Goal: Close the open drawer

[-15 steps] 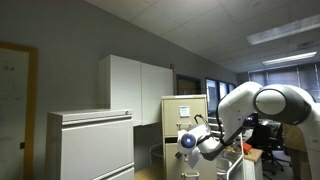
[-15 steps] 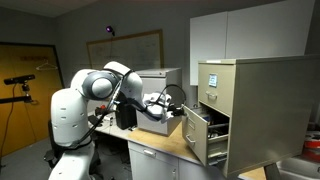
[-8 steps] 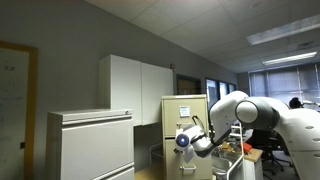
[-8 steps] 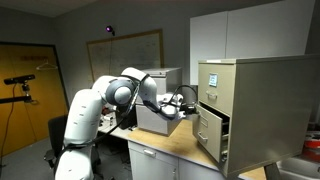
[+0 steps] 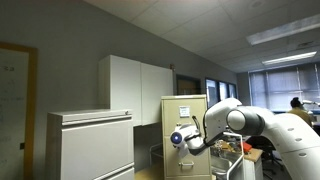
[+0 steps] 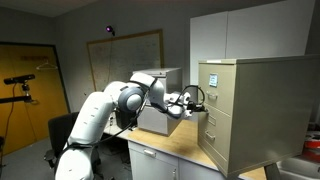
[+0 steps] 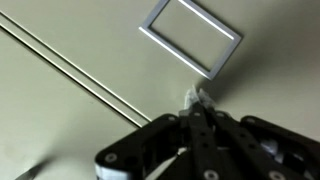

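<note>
The arm (image 6: 135,97) reaches out almost level from its base at the left end of the tabletop (image 6: 185,147), with the elbow raised and the wrist pointed at the front of the filing cabinet (image 6: 255,110). The gripper (image 6: 192,100) meets the cabinet front at the height of the top part of the lower drawer. In the wrist view the fingers (image 7: 190,125) lie pressed together with no gap between them, and their tips touch the beige drawer face just below the metal label frame (image 7: 190,35); nothing is held between them. The filing cabinet stands at the right end of the tabletop, near its front edge. The drawer front lies flush or almost flush with the fronts around it; whether a narrow gap remains cannot be told. In an exterior view the gripper (image 5: 181,139) sits against the near side of the same cabinet (image 5: 190,108). A grey box (image 6: 165,122) stands on the tabletop toward its rear edge, behind the forearm and apart from the cabinet. White wall cupboards (image 6: 250,30) hang above the cabinet. A whiteboard (image 6: 125,55) hangs on the rear wall, and a door (image 6: 30,95) is at the far left. In an exterior view a low white cabinet (image 5: 90,145) stands well apart from the arm, and a person (image 5: 297,103) sits in the background. Nothing lies between the gripper and the drawer.
</note>
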Action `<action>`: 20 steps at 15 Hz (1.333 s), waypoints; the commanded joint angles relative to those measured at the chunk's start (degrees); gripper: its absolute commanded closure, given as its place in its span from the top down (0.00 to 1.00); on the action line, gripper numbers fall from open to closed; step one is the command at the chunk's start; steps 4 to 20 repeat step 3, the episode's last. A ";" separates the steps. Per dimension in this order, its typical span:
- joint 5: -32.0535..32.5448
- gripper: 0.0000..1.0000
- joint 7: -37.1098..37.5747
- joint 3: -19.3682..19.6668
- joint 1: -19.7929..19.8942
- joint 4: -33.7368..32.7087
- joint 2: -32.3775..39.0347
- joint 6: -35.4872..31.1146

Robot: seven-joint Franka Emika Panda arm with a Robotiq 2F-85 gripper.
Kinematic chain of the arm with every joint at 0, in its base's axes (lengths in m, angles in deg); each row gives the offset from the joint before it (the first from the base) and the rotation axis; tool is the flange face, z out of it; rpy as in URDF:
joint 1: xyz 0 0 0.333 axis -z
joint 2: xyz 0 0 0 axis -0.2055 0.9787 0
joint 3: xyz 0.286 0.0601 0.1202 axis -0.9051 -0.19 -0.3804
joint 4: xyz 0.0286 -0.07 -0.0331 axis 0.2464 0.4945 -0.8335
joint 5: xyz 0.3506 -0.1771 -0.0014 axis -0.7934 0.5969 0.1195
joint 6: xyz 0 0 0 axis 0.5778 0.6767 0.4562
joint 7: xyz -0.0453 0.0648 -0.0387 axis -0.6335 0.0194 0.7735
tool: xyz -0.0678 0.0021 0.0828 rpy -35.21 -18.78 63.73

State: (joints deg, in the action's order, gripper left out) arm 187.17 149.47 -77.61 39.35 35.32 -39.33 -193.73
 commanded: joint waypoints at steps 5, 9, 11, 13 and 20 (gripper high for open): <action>-3.50 0.00 -0.78 8.79 -6.34 -12.01 5.60 2.15; -3.50 0.00 -0.78 8.79 -6.34 -12.01 5.60 2.15; -3.50 0.00 -0.78 8.79 -6.34 -12.01 5.60 2.15; -3.50 0.00 -0.78 8.79 -6.34 -12.01 5.60 2.15; -3.50 0.00 -0.78 8.79 -6.34 -12.01 5.60 2.15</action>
